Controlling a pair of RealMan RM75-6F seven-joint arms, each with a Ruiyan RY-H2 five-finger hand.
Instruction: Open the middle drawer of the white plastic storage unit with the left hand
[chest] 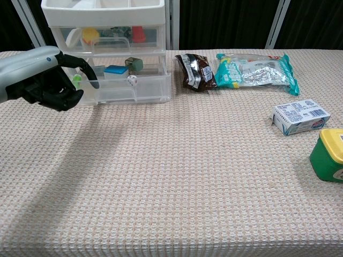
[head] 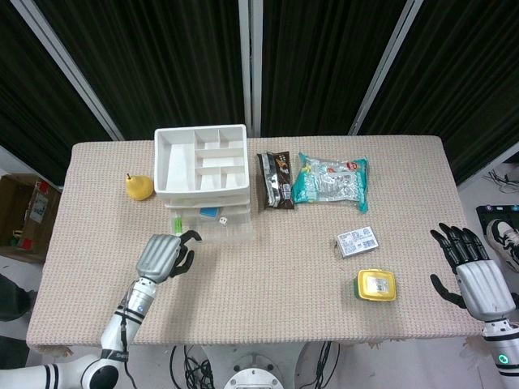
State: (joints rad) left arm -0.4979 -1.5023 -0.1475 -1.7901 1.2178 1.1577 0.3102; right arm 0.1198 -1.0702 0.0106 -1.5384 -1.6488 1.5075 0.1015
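Observation:
The white plastic storage unit (head: pixel 201 158) stands at the back left of the table, with a divided tray on top (chest: pixel 102 10). Its middle drawer (head: pixel 220 232) is pulled out toward me, clear-walled (chest: pixel 134 92), showing a white die (chest: pixel 131 79), a blue item and a green piece inside. My left hand (head: pixel 165 256) is at the drawer's front left corner, fingers curled, one finger hooked over the front rim (chest: pixel 90 79). My right hand (head: pixel 474 271) hovers open off the table's right edge, seen only in the head view.
A yellow pear (head: pixel 138 186) lies left of the unit. Right of it lie a dark snack bar pack (head: pixel 276 180) and a teal snack bag (head: pixel 332 182). A small white box (head: pixel 358 241) and a green tub with a yellow lid (head: pixel 376 285) sit toward the front right.

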